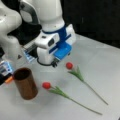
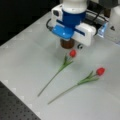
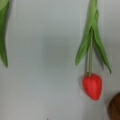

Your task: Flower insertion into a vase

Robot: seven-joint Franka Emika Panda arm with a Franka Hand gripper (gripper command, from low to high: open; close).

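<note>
Vase [image 1: 25,83]: reddish-brown cylinder, upright, dark inside, empty; stands at a front view's left on the pale table [image 1: 100,65]. In a front view it [image 2: 67,43] shows only as a brown sliver behind the arm's head; in the wrist view its rim [image 3: 115,107] edges the lower right corner.

Flowers: two red tulips, both lying flat on the table, neither in the vase. Near tulip [image 1: 46,85], bloom just right of the vase, stem running away to a front view's lower right. Far tulip [image 1: 69,65], roughly parallel, bloom pointing the same way. In the wrist view one bloom [image 3: 92,86] lies below its leaves, stem running to the top; a leaf [image 3: 3,32] of the second flower shows at the left edge.

Gripper [image 1: 53,63]: hangs over the table between the vase and the far tulip's bloom, nearest that bloom, touching nothing, holding nothing. Finger opening: fully open; the fingertips show below the blue-and-white head.
</note>
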